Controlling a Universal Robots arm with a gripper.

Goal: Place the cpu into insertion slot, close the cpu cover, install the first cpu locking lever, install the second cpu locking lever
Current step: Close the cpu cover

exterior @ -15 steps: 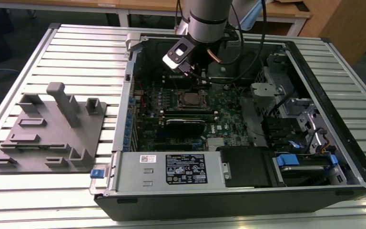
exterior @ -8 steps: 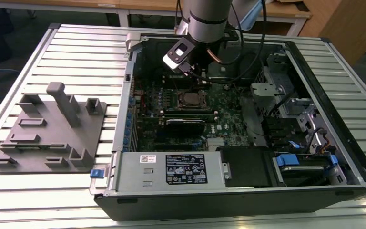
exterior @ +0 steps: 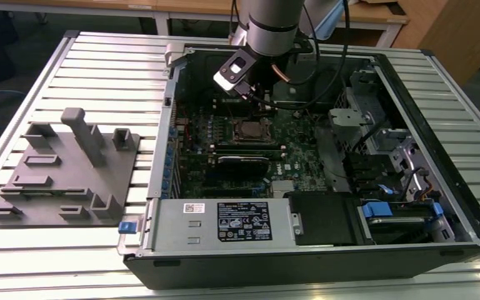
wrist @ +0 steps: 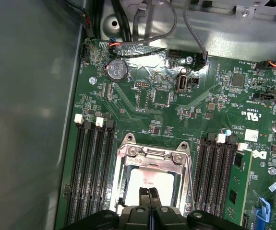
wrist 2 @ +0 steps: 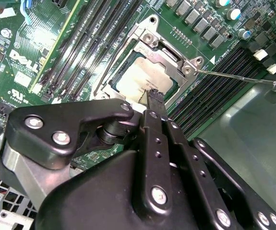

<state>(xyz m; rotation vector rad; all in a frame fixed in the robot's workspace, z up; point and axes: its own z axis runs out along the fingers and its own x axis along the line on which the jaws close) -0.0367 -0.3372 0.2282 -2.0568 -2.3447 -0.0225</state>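
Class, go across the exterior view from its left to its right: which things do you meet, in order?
Grey moulded fixture → blue tab → insertion slot → silvery drive cage → black case wall.

A slatted metal table [exterior: 98,56] carries an open black computer case [exterior: 307,270] lying on its side. Toward the exterior view's left, apart from the case, a grey moulded fixture [exterior: 65,181] with upright posts sits on the slats. Inside the case, a silver power supply box [exterior: 223,222] with a black label lies along the near wall, with a blue clip [exterior: 127,227] just beside its outer corner. In the first wrist view the green motherboard [wrist: 142,96] bears a coin cell battery [wrist: 117,69] and long black memory slots [wrist: 92,167] with white latches. Grey cables [wrist: 195,28] run beside the board's edge. Wooden desks [exterior: 374,15] stand behind the table.
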